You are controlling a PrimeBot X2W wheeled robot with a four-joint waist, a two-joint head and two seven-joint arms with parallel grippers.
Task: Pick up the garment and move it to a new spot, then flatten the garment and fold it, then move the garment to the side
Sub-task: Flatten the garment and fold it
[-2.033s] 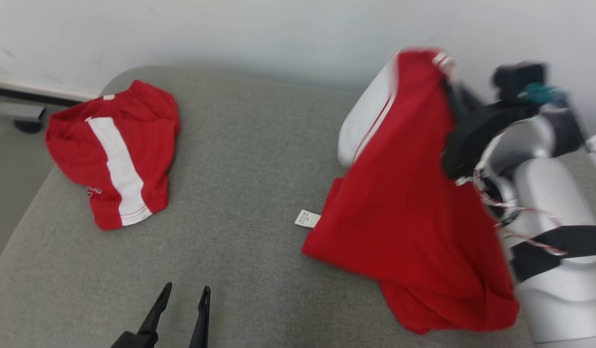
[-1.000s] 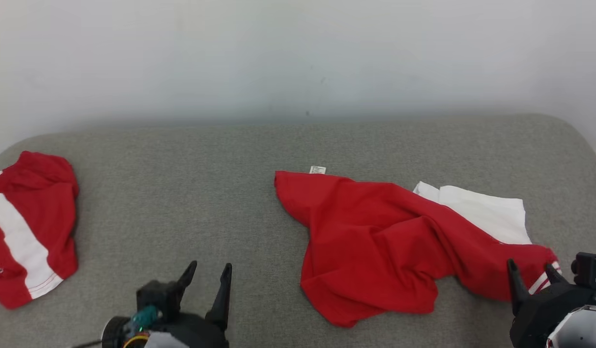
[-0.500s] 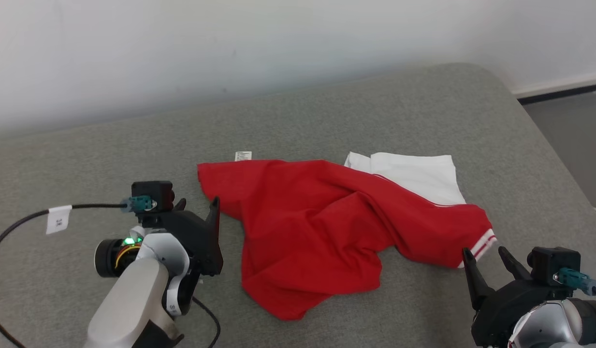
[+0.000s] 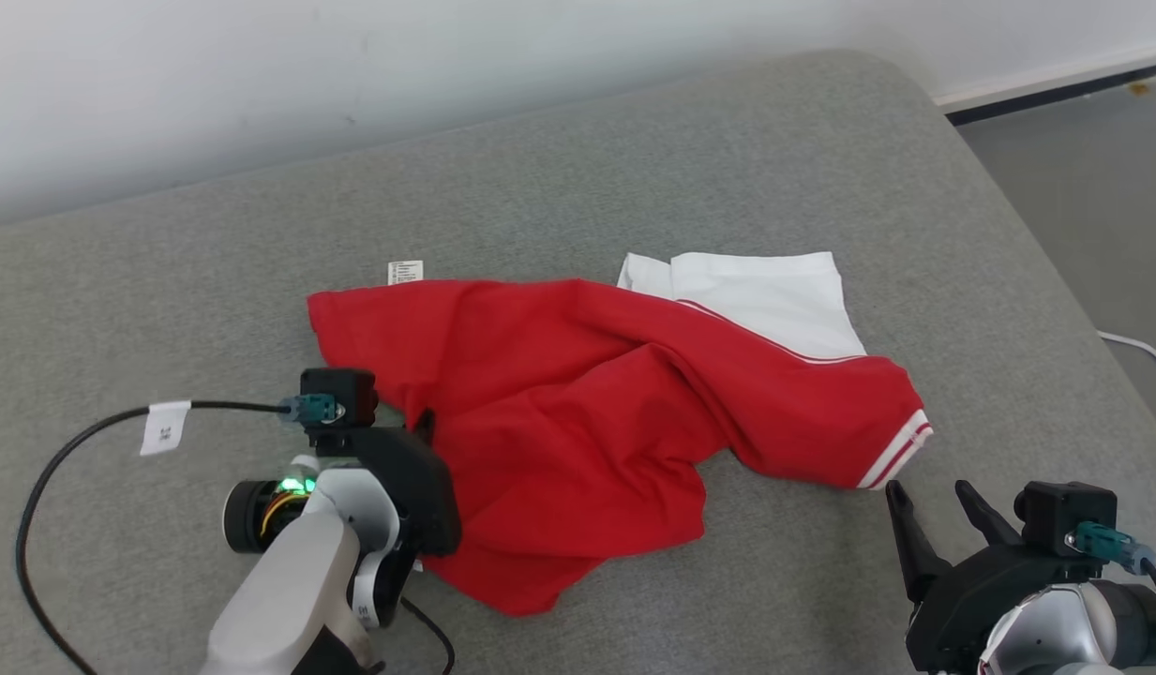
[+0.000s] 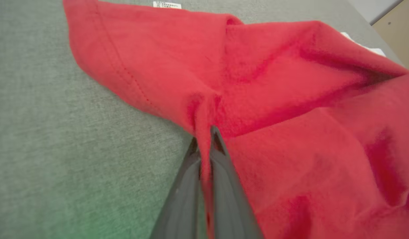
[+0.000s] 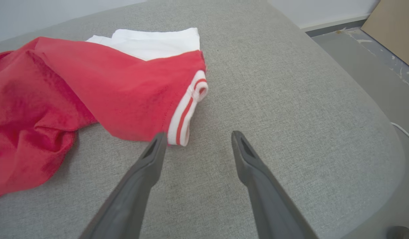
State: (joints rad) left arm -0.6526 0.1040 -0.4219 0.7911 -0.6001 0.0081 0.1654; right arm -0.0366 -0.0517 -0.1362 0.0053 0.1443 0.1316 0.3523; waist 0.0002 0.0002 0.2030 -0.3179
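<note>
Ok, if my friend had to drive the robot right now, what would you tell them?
Left gripper: shut, pinching a fold at the red garment's left edge.
Right gripper: open, close beside the striped cuff, holding nothing.
Garment: crumpled on the grey cushion, white panel on the far side.
Done: garment lies on the cushion, one edge gripped.
Left: probably grab the cuff, spread it flat, fold it, move it aside.

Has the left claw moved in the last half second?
Yes. The left claw went rightward in the head view: from beside the red garment onto its edge, now shut on a fold.
</note>
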